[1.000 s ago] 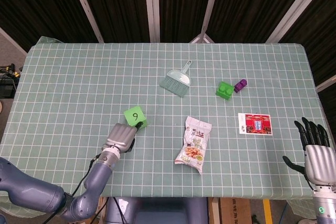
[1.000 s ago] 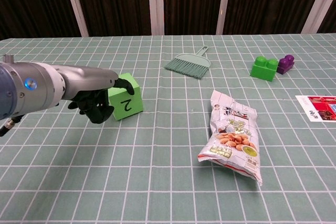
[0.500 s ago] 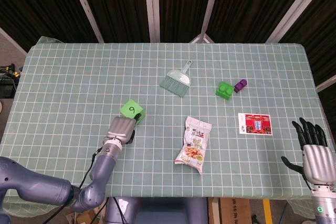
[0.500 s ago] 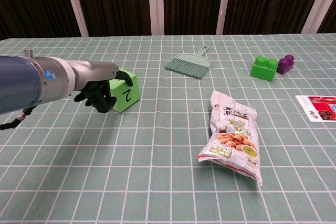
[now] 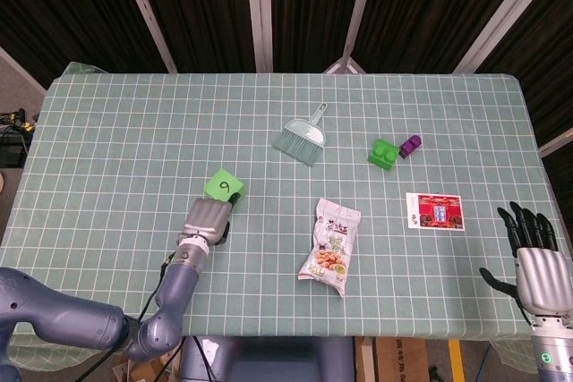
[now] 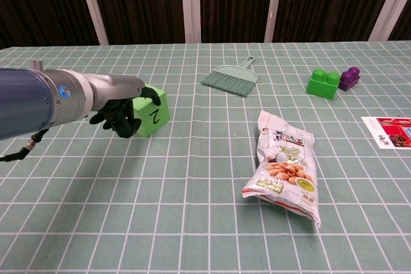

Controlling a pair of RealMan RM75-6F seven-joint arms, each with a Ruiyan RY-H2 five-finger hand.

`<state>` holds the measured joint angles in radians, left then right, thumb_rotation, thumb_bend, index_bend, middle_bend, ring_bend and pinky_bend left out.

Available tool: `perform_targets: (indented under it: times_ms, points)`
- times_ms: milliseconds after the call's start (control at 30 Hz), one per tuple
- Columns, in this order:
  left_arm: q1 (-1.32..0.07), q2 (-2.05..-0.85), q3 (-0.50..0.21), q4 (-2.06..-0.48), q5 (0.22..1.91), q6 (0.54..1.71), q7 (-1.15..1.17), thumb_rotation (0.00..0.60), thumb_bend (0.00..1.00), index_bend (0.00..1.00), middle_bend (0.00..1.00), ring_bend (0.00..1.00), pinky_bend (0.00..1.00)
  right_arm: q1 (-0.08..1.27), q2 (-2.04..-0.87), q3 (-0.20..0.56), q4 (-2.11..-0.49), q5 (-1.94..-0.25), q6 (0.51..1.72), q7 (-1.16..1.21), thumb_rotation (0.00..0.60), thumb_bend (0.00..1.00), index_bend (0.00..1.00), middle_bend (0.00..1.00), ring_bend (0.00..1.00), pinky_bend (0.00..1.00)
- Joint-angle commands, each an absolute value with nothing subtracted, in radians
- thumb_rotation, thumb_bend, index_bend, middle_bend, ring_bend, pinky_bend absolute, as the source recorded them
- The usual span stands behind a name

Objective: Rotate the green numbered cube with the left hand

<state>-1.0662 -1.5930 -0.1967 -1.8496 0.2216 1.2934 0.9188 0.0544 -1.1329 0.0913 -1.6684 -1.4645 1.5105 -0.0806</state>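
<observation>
The green numbered cube (image 5: 224, 187) (image 6: 153, 113) sits on the table left of centre, turned at an angle, with a 9 on top and a 2 on the side facing the chest view. My left hand (image 5: 206, 220) (image 6: 119, 115) grips it from the near-left side, dark fingers wrapped around its left faces. Part of the cube is hidden behind the fingers. At the near right edge of the table my right hand (image 5: 535, 252) is held up, fingers spread and holding nothing; only the head view shows it.
A snack bag (image 5: 330, 246) (image 6: 284, 168) lies at the centre front. A small green brush (image 5: 302, 135) (image 6: 230, 76) lies further back. A green block (image 5: 383, 153) and a purple block (image 5: 410, 145) sit at the right, with a red card (image 5: 433, 210) nearer.
My left hand has turned the cube and shifted it slightly left and away; the face with the 2 now points more to the right. My right hand has barely moved.
</observation>
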Motion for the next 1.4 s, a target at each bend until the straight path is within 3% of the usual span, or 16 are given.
perform_targets:
  times_ms: [33, 367, 700, 1400]
  points:
    - [-1.056, -1.585, -0.201, -1.835, 0.233, 1.289, 0.903, 0.6, 0.8, 0.11, 0.83, 0.74, 0.79, 0.053, -1.132, 0.091, -1.67, -1.464, 1.511, -0.081, 0.6, 0.17, 0.1, 0.01, 0.0, 0.0]
    - [-1.041, -1.606, -0.204, -1.77, 0.26, 1.273, 0.883, 0.6, 0.8, 0.11, 0.83, 0.74, 0.79, 0.059, -1.142, 0.09, -1.669, -1.458, 1.5, -0.106, 0.6, 0.18, 0.1, 0.01, 0.0, 0.0]
    - [-1.027, -1.688, -0.211, -1.675, 0.289, 1.353, 0.892, 0.6, 0.81, 0.11, 0.83, 0.74, 0.79, 0.063, -1.148, 0.086, -1.671, -1.457, 1.491, -0.117, 0.6, 0.17, 0.1, 0.01, 0.0, 0.0]
    - [-0.993, -1.727, -0.307, -1.676, 0.278, 1.405, 0.938, 0.6, 0.81, 0.11, 0.79, 0.74, 0.8, 0.058, -1.144, 0.08, -1.683, -1.466, 1.502, -0.129, 0.6, 0.18, 0.1, 0.01, 0.0, 0.0]
